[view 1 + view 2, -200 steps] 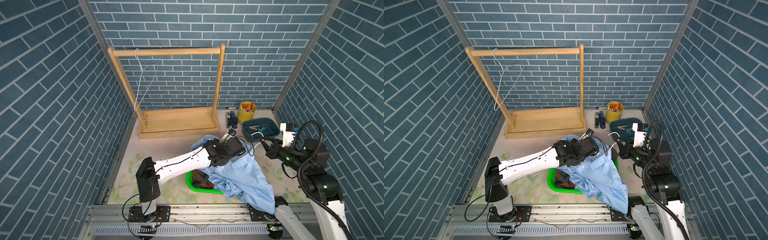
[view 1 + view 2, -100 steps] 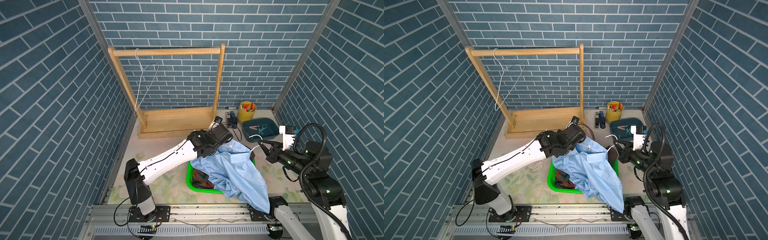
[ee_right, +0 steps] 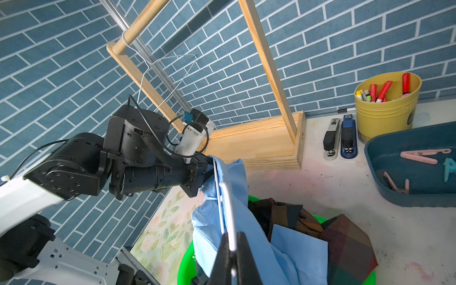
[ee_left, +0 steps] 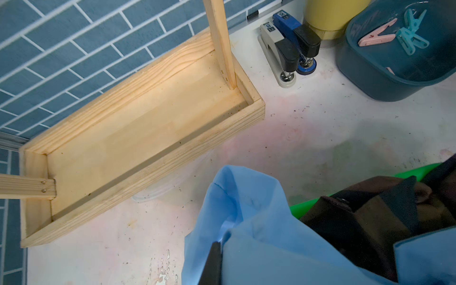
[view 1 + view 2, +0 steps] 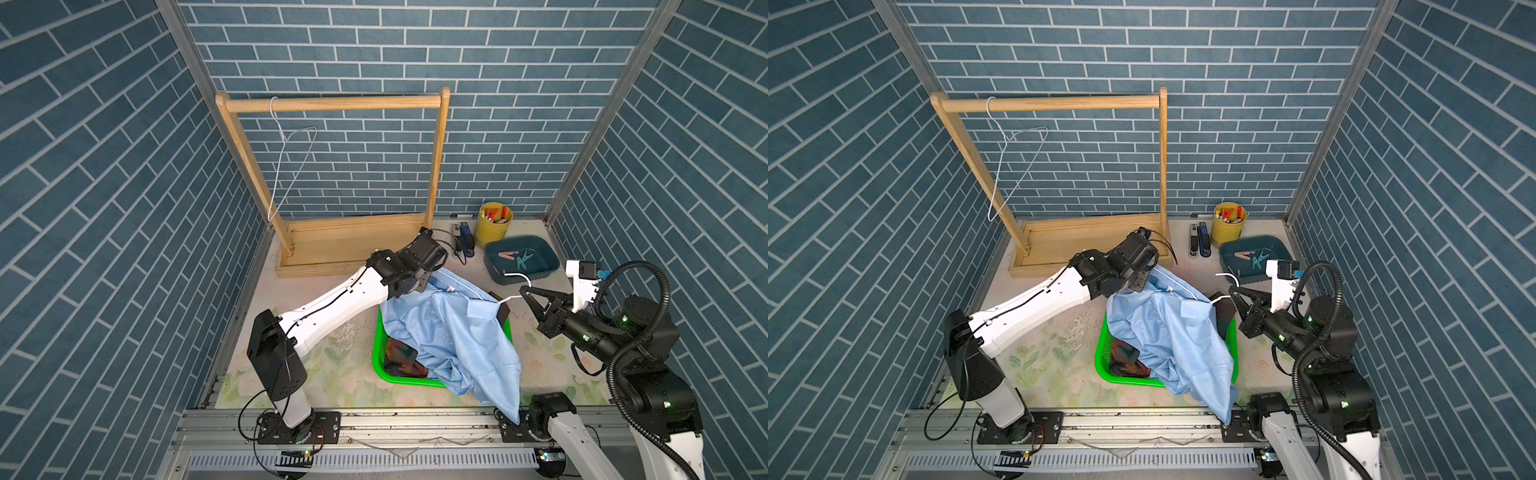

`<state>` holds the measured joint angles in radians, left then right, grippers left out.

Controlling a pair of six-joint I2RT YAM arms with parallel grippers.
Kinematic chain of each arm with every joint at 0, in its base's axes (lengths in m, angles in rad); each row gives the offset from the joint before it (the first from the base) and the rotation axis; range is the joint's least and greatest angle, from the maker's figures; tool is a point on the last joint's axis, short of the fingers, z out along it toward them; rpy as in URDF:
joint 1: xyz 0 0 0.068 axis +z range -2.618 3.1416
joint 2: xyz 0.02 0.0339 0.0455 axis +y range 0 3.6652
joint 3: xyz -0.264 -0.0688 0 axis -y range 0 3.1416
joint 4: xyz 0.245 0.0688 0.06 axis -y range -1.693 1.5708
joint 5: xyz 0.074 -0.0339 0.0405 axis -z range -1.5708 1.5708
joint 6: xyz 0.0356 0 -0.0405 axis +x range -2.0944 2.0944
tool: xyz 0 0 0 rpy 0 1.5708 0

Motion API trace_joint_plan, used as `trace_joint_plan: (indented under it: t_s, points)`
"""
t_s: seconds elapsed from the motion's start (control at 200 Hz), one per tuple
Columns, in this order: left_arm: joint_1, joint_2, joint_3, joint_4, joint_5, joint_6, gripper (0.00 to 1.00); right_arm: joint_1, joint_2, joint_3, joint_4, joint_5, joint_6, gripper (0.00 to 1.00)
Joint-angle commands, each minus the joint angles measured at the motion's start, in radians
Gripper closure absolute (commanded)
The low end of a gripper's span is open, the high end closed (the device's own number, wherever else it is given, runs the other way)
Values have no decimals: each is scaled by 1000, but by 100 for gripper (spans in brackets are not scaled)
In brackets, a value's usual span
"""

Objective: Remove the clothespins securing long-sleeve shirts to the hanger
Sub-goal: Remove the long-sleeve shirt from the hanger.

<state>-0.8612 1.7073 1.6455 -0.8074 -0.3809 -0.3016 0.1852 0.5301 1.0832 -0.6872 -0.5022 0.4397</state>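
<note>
Blue brick-print walls on 3 sides, floral table [image 5: 332,365] below. At back, wooden rack [image 5: 332,104] w/ bare wire hanger [image 5: 291,166] hooked on rail.

Left gripper [image 5: 424,286]: clamped on far edge of pale blue shirt [image 5: 457,332], just in front of rack base. Only one dark finger [image 4: 212,261] in its wrist view, sunk in cloth. Vs 1 s ago: then part-open, further toward right arm, over bunched fabric; since pulled back toward rack, jaws closed.

Right gripper [image 3: 232,249]: pinched tight on white hanger [image 3: 229,214] threaded thru blue shirt. Approx same spot and same closed grip as 1 s ago.

Blue shirt now drawn out flatter btw both grippers, draped over green basket [image 5: 376,349], tail hanging off front table edge. Plaid shirt [image 5: 401,357] down in basket, partly under blue one.

Clothespins [image 3: 419,158]: pink + teal, loose in teal tray [image 3: 407,198], apart from shirts; exact count unclear. Same place as before.

Yellow cup [image 5: 494,226] of markers and 2 staplers [image 5: 465,241] beside tray, unmoved.
</note>
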Motion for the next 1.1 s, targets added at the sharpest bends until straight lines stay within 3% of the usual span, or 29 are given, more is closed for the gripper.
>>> trace_joint_plan:
  t_s: [0.0,0.2,0.515,0.635,0.885,1.09]
  points:
    - [92,-14,-38,-29,-19,4,88,1,-48,13,-23,41,-38,100]
    - [97,-26,-112,33,106,5,85,1,-87,-14,28,106,-9,100]
    - [61,-113,-302,118,127,-60,86,1,-58,-8,107,187,19,100]
    - [2,-147,-339,128,110,-60,86,1,-29,-33,152,180,49,100]
    - [-220,-122,-343,101,34,-116,86,1,25,-76,333,133,118,100]
    - [-240,-84,-421,171,75,-200,86,1,18,-160,439,74,186,100]
